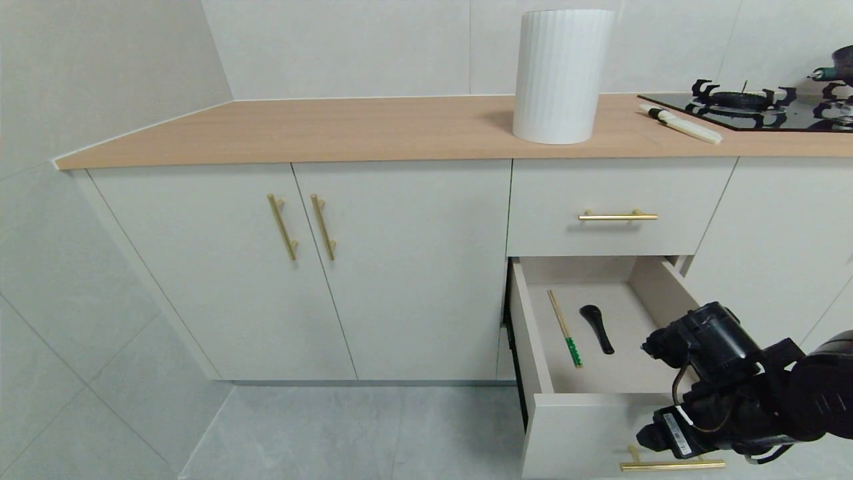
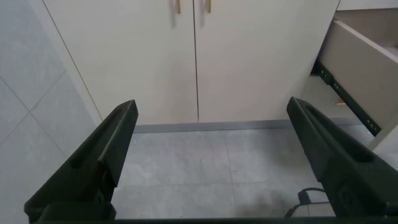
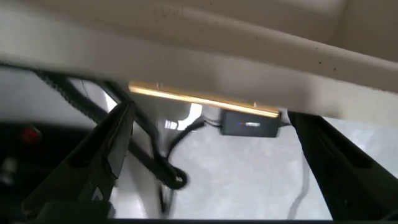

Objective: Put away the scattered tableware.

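The lower drawer (image 1: 526,320) stands pulled out, and inside it lie a pair of chopsticks (image 1: 565,328) with green ends and a black spoon (image 1: 596,328). A white-handled knife (image 1: 681,124) rests on the wooden counter beside the stove. My right gripper (image 3: 208,115) is open, right in front of the drawer's gold handle (image 3: 202,99) and close to the drawer front; nothing is between its fingers. The right arm (image 1: 716,387) hangs over the drawer's front right corner. My left gripper (image 2: 211,104) is open and empty, low down, facing the cabinet doors.
A tall white ribbed canister (image 1: 563,73) stands on the counter (image 1: 333,130). A black gas stove (image 1: 753,107) is at the far right. The shut upper drawer (image 1: 616,207) is above the open one. Grey floor (image 1: 366,433) lies free to the left.
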### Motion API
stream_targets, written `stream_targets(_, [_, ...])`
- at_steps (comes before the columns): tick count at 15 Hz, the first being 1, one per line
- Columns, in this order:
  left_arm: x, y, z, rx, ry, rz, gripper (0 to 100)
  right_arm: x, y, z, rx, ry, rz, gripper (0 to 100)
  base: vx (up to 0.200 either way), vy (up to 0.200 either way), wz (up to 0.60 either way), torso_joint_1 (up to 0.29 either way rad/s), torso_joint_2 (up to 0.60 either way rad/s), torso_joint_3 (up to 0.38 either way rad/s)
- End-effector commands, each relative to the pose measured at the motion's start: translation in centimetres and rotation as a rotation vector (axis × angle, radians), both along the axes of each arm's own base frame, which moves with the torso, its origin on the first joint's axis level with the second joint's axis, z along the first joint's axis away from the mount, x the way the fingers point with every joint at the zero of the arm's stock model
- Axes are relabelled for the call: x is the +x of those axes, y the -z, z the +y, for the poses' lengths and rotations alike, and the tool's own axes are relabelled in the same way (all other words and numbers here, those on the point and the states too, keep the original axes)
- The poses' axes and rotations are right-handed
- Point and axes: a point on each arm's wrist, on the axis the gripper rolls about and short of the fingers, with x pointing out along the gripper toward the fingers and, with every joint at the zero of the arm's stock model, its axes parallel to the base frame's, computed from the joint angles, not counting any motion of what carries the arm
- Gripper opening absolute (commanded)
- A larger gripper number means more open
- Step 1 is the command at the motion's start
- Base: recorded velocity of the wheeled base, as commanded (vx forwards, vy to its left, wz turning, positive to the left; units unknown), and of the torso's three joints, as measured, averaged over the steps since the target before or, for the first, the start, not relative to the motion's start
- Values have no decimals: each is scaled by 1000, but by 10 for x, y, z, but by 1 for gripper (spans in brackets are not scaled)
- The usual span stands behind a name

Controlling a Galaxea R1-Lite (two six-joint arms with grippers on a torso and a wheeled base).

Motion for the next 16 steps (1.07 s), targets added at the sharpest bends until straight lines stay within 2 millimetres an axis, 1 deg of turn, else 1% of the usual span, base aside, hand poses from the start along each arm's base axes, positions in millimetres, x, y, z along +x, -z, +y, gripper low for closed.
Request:
stream_targets(1, [0, 0, 0, 0, 0, 0, 100, 8, 5, 1, -1, 19, -13, 100, 0, 0, 0, 0, 0, 0])
stream_targets(3, [0, 0, 0, 0, 0, 0, 100, 19, 9, 0, -11, 59, -90, 100, 0, 0, 0, 0, 0, 0])
stream_targets(4, [0, 0, 0, 0, -1, 0, 100, 20, 10, 0, -7, 65, -97, 100, 0, 0, 0, 0, 0, 0])
stream_targets(5, [0, 0, 0, 0, 0, 0, 100, 23, 10, 0, 8, 80, -114, 100, 0, 0, 0, 0, 0, 0])
stream_targets(7, [0, 0, 0, 0, 0, 0, 100, 34, 11, 3, 55, 137, -194, 100, 0, 0, 0, 0, 0, 0])
stream_targets(10, [0, 0, 0, 0, 0, 0, 100, 48, 15, -2, 73, 182, -281, 100, 0, 0, 0, 0, 0, 0])
stream_targets(11, [0, 0, 0, 0, 0, 0, 100, 56, 19, -3, 88, 213, -314, 100, 0, 0, 0, 0, 0, 0])
stream_targets(14, [0, 0, 0, 0, 0, 0, 100, 68, 25, -3, 115, 251, -384, 100, 0, 0, 0, 0, 0, 0])
stream_targets(16, [0, 0, 0, 0, 0, 0, 100, 80, 33, -9, 120, 295, -455, 100, 0, 0, 0, 0, 0, 0])
